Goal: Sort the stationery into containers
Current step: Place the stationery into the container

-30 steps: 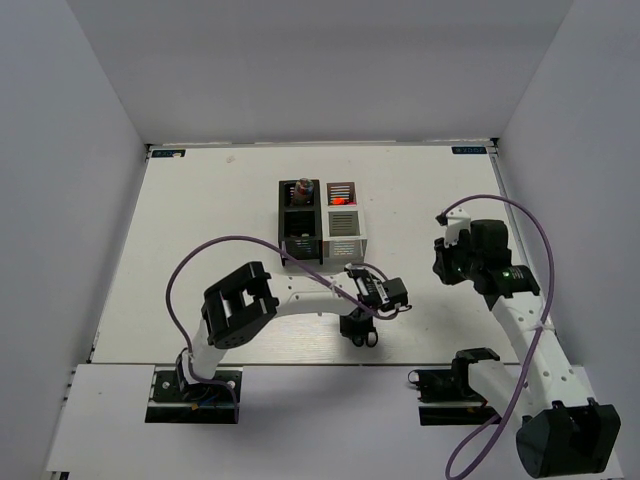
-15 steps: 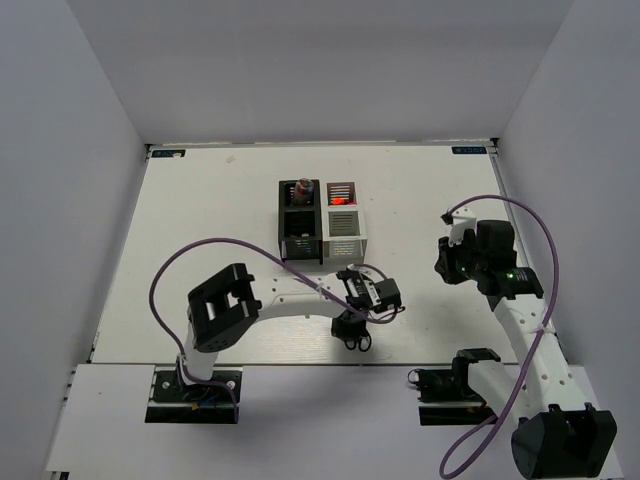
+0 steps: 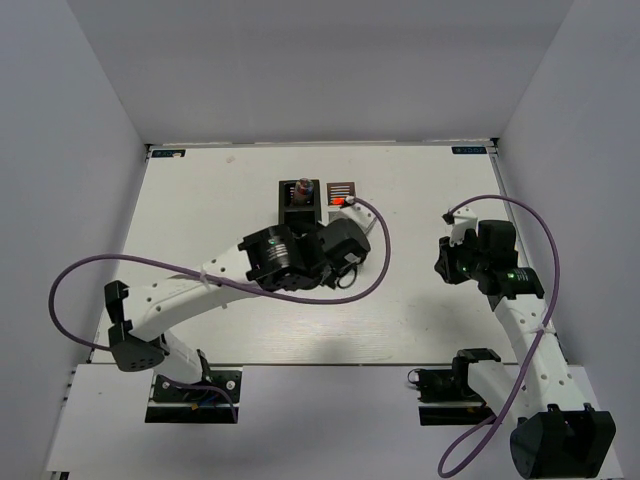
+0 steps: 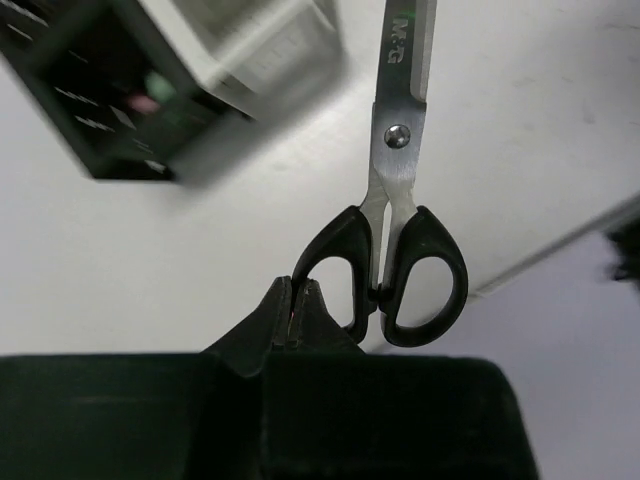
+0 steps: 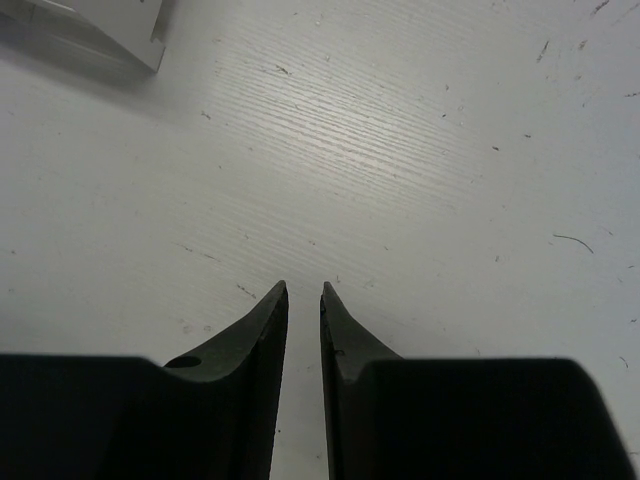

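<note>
My left gripper (image 4: 300, 290) is shut on the left handle loop of the black-handled steel scissors (image 4: 398, 160), which hang in the air with their blades pointing away from me. In the top view the left gripper (image 3: 340, 256) is raised over the near ends of the black organiser (image 3: 299, 203) and the white-grey organiser (image 3: 342, 190). Both also show blurred in the left wrist view, black (image 4: 90, 110) and white-grey (image 4: 255, 45). My right gripper (image 5: 303, 290) is empty with a narrow gap between its fingers, low over bare table at the right (image 3: 445, 266).
The black organiser's far compartment holds upright items (image 3: 302, 187). Something orange-red shows in the white-grey one (image 3: 345, 200). A corner of the white-grey organiser (image 5: 100, 30) is ahead of the right gripper. The left arm's purple cable (image 3: 150, 262) loops over the table's left.
My left gripper has lifted the scissors from the near table and swung them up and back over the organisers' near ends. The right arm has hardly moved.
</note>
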